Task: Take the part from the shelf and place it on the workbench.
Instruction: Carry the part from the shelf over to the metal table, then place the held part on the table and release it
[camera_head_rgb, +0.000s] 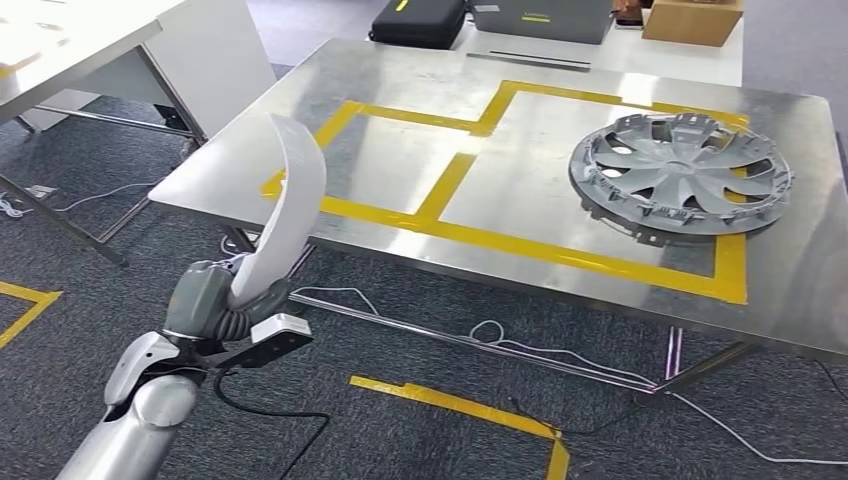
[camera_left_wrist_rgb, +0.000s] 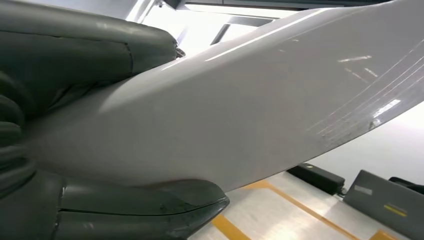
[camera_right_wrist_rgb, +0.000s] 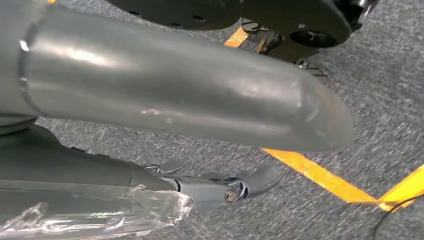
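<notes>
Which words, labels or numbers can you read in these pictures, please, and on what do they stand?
None can be read.
Black case: a yellow mark, too small to read.
Grey laptop: a yellow label, too blurred to read; in the left wrist view it bears a pale label and a yellow one, both unreadable.
White part in the left hand: no text.
Hubcap: no legible text.

Head view: high, facing forward and down over the left hand (camera_head_rgb: 205, 300) to the workbench (camera_head_rgb: 560, 140) beyond it. Left wrist view: close behind that hand (camera_left_wrist_rgb: 60, 120), sharing the bench's yellow tape (camera_left_wrist_rgb: 295, 205). Right wrist view: close over the right hand (camera_right_wrist_rgb: 165, 95), facing carpet (camera_right_wrist_rgb: 380, 115).
</notes>
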